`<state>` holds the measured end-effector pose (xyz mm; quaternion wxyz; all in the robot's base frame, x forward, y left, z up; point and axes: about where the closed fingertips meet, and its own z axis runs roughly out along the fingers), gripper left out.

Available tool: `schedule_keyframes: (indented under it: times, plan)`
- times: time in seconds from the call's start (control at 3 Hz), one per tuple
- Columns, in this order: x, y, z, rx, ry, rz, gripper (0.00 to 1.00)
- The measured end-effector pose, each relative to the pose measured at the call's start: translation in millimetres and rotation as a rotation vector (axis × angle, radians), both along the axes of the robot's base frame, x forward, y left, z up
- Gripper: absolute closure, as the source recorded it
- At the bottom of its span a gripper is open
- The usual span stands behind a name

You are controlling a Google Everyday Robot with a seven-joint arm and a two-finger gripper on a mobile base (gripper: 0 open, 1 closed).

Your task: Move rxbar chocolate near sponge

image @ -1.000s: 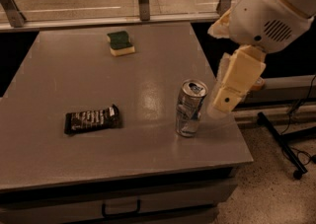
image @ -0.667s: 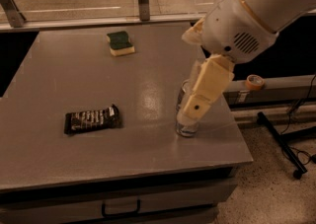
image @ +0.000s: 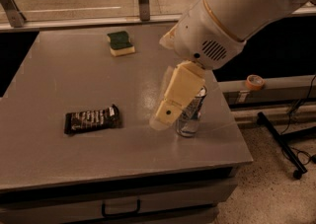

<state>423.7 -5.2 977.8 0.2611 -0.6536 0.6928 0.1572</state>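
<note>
Three things sit on the desk (image: 59,75): the rxbar chocolate (image: 92,119) flat at the front left, the sponge (image: 121,43) well apart at the back, and a silver can (image: 190,122) on the right. The hand (image: 165,116) hangs low over the desk, overlapping the can's left side; it is wide open.

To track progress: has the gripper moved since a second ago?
Yes. The gripper moved left: it was right of the silver can, now it hangs left of it, nearer the rxbar chocolate.
</note>
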Motion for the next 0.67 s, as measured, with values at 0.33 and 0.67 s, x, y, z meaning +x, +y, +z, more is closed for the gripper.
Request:
schedule_keyframes:
  times: [0.33,0.67]
  plan:
    - [0,9,-2,0.031,0.008,0.002,0.0]
    - [4,45,-15,0.088,0.038,0.043,0.0]
